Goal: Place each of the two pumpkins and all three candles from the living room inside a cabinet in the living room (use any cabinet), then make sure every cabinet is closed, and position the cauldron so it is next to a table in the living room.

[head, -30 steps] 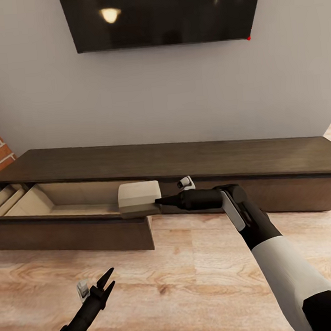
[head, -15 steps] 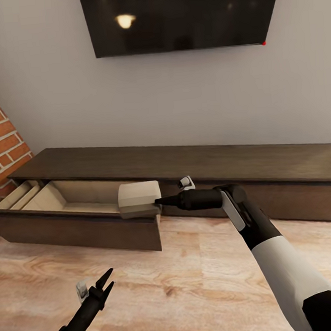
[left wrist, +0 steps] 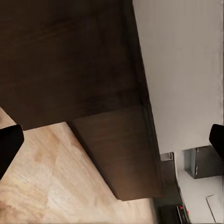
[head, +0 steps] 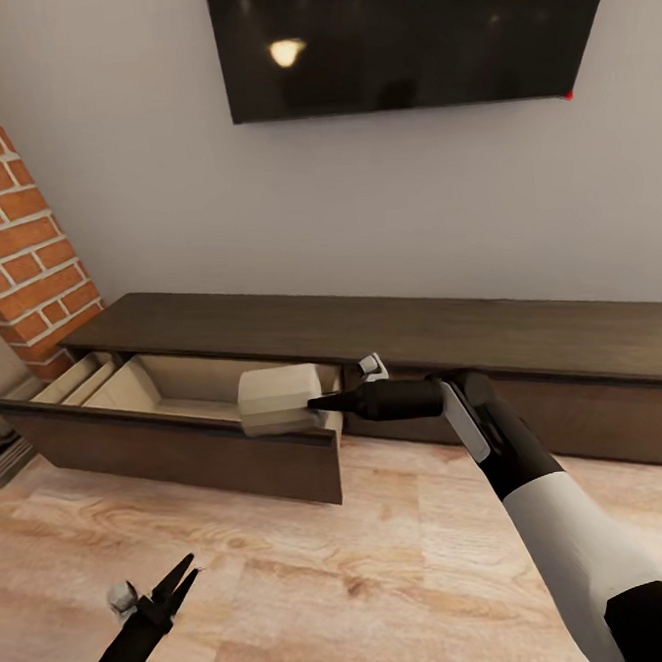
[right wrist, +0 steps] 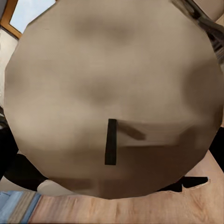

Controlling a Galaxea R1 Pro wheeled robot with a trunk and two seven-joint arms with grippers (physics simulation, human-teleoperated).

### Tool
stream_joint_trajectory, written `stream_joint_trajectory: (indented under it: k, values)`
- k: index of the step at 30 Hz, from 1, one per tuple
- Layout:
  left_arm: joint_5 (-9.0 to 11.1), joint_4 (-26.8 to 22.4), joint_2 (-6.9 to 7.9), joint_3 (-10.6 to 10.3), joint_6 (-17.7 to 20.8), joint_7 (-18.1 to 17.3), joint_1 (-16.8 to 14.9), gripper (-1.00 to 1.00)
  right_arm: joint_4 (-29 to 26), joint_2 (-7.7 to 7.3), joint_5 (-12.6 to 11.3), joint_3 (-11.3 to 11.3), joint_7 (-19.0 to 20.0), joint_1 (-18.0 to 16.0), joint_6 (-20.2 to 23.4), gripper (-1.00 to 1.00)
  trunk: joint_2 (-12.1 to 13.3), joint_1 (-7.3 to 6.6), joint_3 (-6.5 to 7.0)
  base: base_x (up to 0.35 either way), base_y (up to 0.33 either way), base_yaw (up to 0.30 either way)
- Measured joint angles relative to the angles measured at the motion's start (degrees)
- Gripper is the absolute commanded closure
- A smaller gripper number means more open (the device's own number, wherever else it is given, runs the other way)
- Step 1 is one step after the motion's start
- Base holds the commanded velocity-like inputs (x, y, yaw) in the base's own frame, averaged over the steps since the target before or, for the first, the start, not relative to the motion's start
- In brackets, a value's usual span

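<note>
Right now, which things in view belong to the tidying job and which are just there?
Job:
candle, held in right gripper
cabinet, its open drawer

Just there:
TV
brick column
left gripper, open, holding nothing

Beige candle [head: 277, 400] with a short black wick [right wrist: 111, 141], dark-brown cabinet [head: 391, 326] with pale wood drawer interior [head: 140, 386], red brick wall [head: 17, 238], black television [head: 410, 33], light woodgrain floor [head: 322, 573]

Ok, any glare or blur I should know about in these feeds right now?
Head view: a lamp glare spot on the TV, scene otherwise sharp. Right wrist view: the candle sits so close it looks soft and bulged. Left wrist view: the cabinet is dark, slightly blurred.
</note>
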Motion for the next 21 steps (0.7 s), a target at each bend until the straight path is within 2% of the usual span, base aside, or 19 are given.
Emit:
stream_joint_trajectory:
  k: [3,5,9,10,11,14,17,21]
  values:
    - [-0.09,0.06,2.46,0.07,-0.16,-4.21,0.22,-1.0,0.0,0.0,0.0,-0.03,-0.11,0.0,0.0,1.0,0.0,0.0,0.23,0.0,0.0,0.175]
    - [-0.12,0.03,3.45,0.02,-0.18,-6.05,0.36,-1.0,0.0,0.0,0.02,-0.04,-0.14,0.0,0.0,1.0,0.0,0.0,0.38,0.0,0.0,0.175]
    - [-0.86,-0.06,4.97,-0.05,-0.41,-6.09,0.52,-1.0,0.05,0.0,0.56,0.02,-1.35,0.0,-0.08,1.0,0.0,0.0,0.69,0.0,0.0,0.177]
    - [-1.43,-0.17,5.26,-0.06,-0.69,-6.1,0.53,-1.0,0.07,-0.01,0.87,0.04,-2.07,0.0,-0.16,1.0,0.0,0.0,0.76,0.0,0.0,0.181]
    - [-2.84,-0.55,5.65,-0.03,-1.29,-6.11,0.55,-1.0,0.08,-0.01,1.18,0.05,-3.12,0.0,-0.21,1.0,0.0,0.0,0.83,0.0,0.0,0.181]
    - [-4.85,-2.99,5.95,0.02,-1.61,-6.21,0.49,-1.0,0.08,-0.01,1.12,0.05,-3.61,0.0,-0.09,1.0,0.0,0.0,1.06,0.0,0.0,0.182]
    - [-6.76,-8.11,6.41,0.0,-1.25,-6.21,0.49,-1.0,0.07,-0.01,1.12,0.05,-3.79,0.0,-0.08,1.0,0.0,0.0,1.28,0.0,0.0,0.183]
    - [-10.83,-16.74,7.35,0.04,3.94,-6.21,0.5,-1.0,0.05,-0.01,1.12,0.05,-3.86,0.0,-0.07,1.0,0.0,0.0,1.52,0.0,0.0,0.15]
